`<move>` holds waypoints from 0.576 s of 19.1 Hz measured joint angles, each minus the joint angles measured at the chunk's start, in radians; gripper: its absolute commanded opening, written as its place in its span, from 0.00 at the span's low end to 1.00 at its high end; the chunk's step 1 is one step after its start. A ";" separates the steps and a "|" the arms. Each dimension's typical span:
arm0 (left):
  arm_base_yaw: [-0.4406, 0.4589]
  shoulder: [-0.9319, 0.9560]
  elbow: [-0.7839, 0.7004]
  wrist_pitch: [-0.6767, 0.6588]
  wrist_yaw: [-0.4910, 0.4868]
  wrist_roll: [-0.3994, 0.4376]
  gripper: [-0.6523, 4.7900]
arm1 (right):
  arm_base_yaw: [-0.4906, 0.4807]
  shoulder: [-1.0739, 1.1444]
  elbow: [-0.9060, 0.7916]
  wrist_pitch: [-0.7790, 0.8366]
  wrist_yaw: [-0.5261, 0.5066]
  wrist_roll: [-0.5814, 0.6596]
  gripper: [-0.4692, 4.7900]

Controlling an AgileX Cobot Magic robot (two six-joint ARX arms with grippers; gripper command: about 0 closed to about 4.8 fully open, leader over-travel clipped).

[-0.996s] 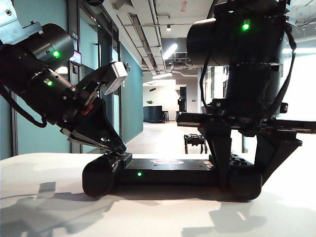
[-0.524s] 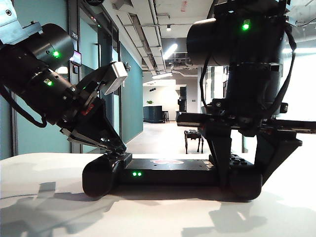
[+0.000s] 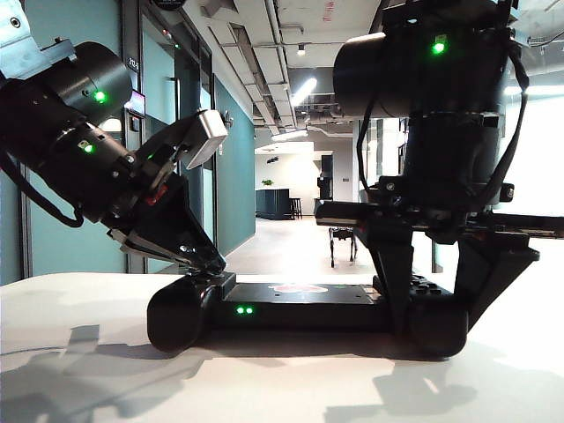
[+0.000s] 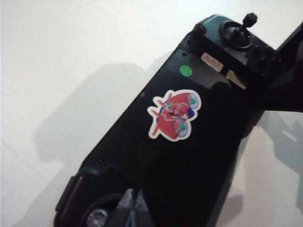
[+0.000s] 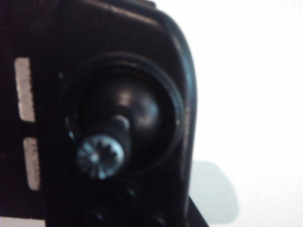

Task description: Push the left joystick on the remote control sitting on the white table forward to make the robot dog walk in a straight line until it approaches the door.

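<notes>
The remote (image 3: 300,308) lies flat on the white worktop (image 3: 282,388), a wide black body with a rounded handle at each end. On its flat middle bar sits a red-and-white cartoon sticker (image 4: 173,115), with a small green round dot (image 4: 186,71) just beyond it. Two pale labels (image 4: 211,61) lie near the far stick; their print is too small and blurred to read, and the same labels are only smeared pale strips in the right wrist view. Two green lights (image 3: 242,310) glow on the remote's front edge.

The left hand (image 3: 214,262) slants down onto the remote's left end, its fingers (image 4: 133,208) pressed together into a narrow tip. That tip lies against the left joystick (image 4: 97,218), whose knob is cut off at the picture's edge, so the exact contact is hard to judge.

The right hand (image 3: 436,300) stands upright over the remote's right end, one finger on each side of the handle. Whether the fingers press on it cannot be told. The right joystick (image 5: 101,155) fills its wrist view, blurred, with a ribbed silvery top.

The dog (image 3: 342,241) stands far down the corridor floor behind the worktop, small and dark, partly hidden by the right arm. A door plate (image 3: 132,63) on the teal wall carries digits too small to read.
</notes>
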 measured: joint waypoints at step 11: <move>0.000 -0.434 0.151 -0.250 -0.152 -0.256 0.11 | -0.001 0.000 -0.001 0.002 0.011 -0.021 0.37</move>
